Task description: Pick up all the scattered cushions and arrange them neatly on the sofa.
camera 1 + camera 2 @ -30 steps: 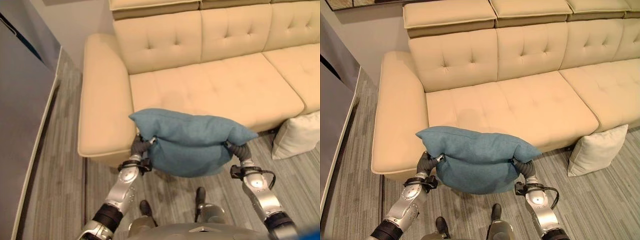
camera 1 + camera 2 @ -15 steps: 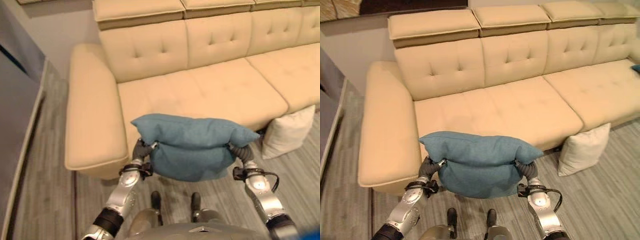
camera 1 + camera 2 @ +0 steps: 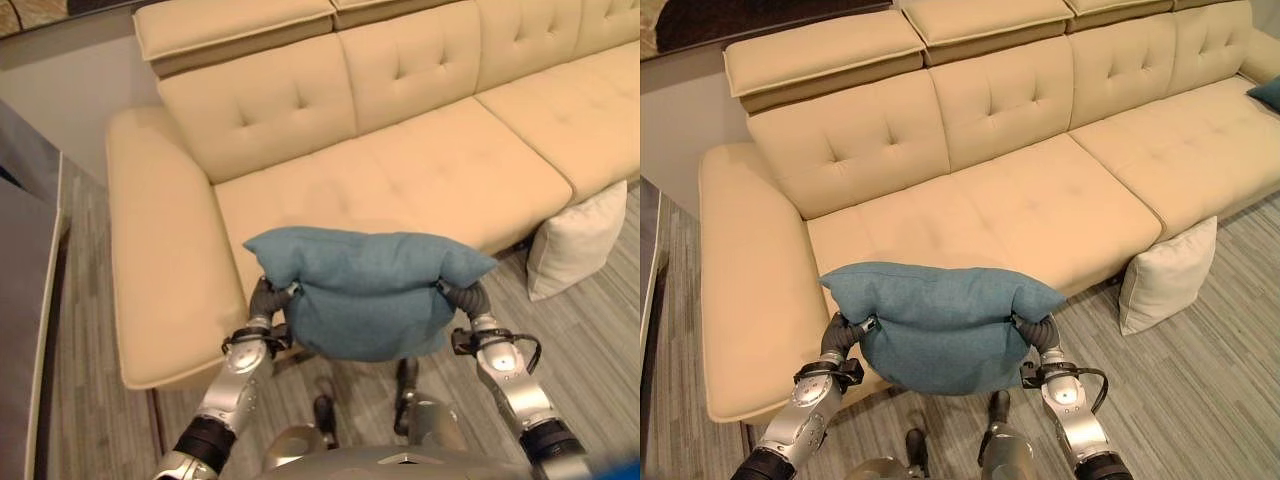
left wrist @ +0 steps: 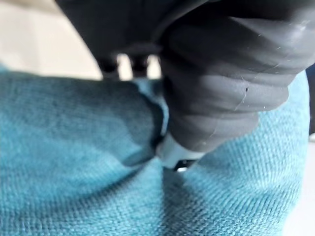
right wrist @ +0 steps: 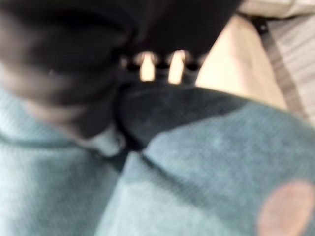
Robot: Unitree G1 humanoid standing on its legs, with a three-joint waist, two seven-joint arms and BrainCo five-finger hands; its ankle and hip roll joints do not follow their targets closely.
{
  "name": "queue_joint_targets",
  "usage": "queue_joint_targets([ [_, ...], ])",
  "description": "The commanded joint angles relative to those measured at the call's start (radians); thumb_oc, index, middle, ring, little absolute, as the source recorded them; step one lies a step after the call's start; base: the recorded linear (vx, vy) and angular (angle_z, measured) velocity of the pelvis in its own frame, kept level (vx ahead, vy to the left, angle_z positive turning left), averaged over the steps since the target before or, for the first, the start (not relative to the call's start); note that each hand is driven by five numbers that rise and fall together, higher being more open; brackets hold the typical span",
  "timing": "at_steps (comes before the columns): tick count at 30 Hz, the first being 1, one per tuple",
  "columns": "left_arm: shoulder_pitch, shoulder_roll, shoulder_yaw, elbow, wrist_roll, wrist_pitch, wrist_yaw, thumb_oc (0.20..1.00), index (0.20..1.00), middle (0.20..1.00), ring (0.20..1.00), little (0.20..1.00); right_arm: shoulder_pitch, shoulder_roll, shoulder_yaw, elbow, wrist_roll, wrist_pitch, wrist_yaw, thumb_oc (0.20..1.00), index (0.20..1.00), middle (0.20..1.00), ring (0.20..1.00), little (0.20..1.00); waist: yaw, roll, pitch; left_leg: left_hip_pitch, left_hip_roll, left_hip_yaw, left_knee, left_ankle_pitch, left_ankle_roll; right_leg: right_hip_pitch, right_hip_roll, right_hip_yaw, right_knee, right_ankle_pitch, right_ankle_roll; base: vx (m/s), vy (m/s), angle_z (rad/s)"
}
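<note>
While the blue cushion [image 3: 940, 322] is hanging in front of the beige sofa [image 3: 1010, 205], level with its left seat, the left hand [image 3: 840, 333] and right hand [image 3: 1038, 331] are pinching its two ends, thumbs digging into the fabric. A white cushion [image 3: 1165, 275] is leaning on the floor against the sofa's front, well right.

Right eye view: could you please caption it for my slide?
Both hands, left hand and right hand, carry a teal cushion toward the beige sofa.
</note>
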Motion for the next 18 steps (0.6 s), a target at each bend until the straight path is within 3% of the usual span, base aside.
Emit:
queue_joint_targets([
  [1,-0.074,-0.018,-0.022,-0.104,0.004,-0.078,-0.058,0.2,0.2,0.2,0.2,0.2,-0.05,-0.021,-0.06,-0.12,0.003,-0.089,-0.002,0.2,0.2,0.2,0.2,0.2,0.004,-0.038,-0.051,-0.057,0.007,-0.042,0.22,-0.042,-0.091,0.035,-0.003,-0.043,0.053,-0.082,0.065,0.14,-0.212,0.4],
  [3,-0.077,-0.022,-0.03,-0.105,0.001,-0.079,-0.064,0.2,0.2,0.2,0.2,0.2,-0.043,-0.027,-0.068,-0.124,0.018,-0.091,-0.003,0.2,0.2,0.2,0.2,0.2,-0.001,-0.044,-0.044,-0.101,0.034,-0.037,0.337,-0.018,-0.117,0.076,0.005,-0.07,0.036,-0.095,0.044,0.13,-0.185,0.68],
  [7,-0.077,-0.022,-0.03,-0.105,0.001,-0.079,-0.064,0.2,0.2,0.2,0.2,0.2,-0.043,-0.027,-0.068,-0.124,0.018,-0.091,-0.003,0.2,0.2,0.2,0.2,0.2,-0.002,-0.044,-0.044,-0.102,0.034,-0.038,0.338,-0.018,-0.118,0.076,0.006,-0.07,0.035,-0.095,0.044,0.05,-0.049,0.09],
  [8,-0.079,-0.027,-0.041,-0.101,-0.007,-0.071,-0.067,0.2,0.2,0.2,0.2,0.2,-0.036,-0.025,-0.071,-0.121,0.03,-0.087,-0.006,0.2,0.2,0.2,0.2,0.2,0.007,-0.052,-0.03,-0.153,0.057,-0.002,0.349,0.003,-0.117,0.123,0.011,-0.101,0.014,-0.12,0.034,0.31,-0.18,-0.07],
  [9,-0.078,-0.019,-0.046,-0.097,0.007,-0.066,-0.066,0.2,0.2,0.2,0.2,0.2,-0.04,-0.019,-0.065,-0.116,0.034,-0.087,-0.007,0.2,0.2,0.2,0.2,0.2,0.017,-0.058,-0.034,-0.21,0.029,0.007,0.24,0.011,-0.088,0.148,0.024,-0.099,-0.002,-0.131,0.04,0.46,-0.17,0.22],
  [10,-0.073,-0.023,-0.043,-0.092,0.01,-0.059,-0.068,0.2,0.2,0.2,0.2,0.2,-0.039,-0.02,-0.063,-0.114,0.029,-0.087,-0.005,0.2,0.2,0.2,0.2,0.2,0.024,-0.049,-0.037,-0.262,0.049,0.038,0.162,0.098,-0.098,0.177,0.049,-0.097,-0.008,-0.154,0.038,0.33,-0.045,0.67],
  [11,-0.073,-0.023,-0.043,-0.092,0.01,-0.059,-0.068,0.2,0.2,0.2,0.2,0.2,-0.039,-0.02,-0.063,-0.113,0.029,-0.087,-0.005,0.2,0.2,0.2,0.2,0.2,0.024,-0.05,-0.037,-0.258,0.047,0.039,0.157,0.101,-0.098,0.178,0.048,-0.096,-0.009,-0.155,0.038,0.23,0.018,1.04],
  [14,-0.07,-0.022,-0.037,-0.091,0.021,-0.057,-0.063,0.2,0.2,0.2,0.2,0.2,-0.043,-0.012,-0.059,-0.111,0.038,-0.092,-0.01,0.2,0.2,0.2,0.2,0.2,0.031,-0.049,-0.023,-0.304,0.085,0.106,0.104,0.178,-0.116,0.212,0.067,-0.101,-0.002,-0.191,0.029,0.18,0.008,0.4],
  [18,-0.051,-0.016,-0.023,-0.1,0.009,-0.065,-0.063,0.2,0.2,0.2,0.2,0.2,-0.05,0.011,-0.047,-0.115,0.034,-0.087,-0.004,0.2,0.2,0.2,0.2,0.2,0.037,-0.049,-0.052,-0.241,0.066,0.108,0.063,0.165,-0.092,0.241,0.055,-0.112,0.031,-0.224,0.042,0.26,0.103,-0.05],
])
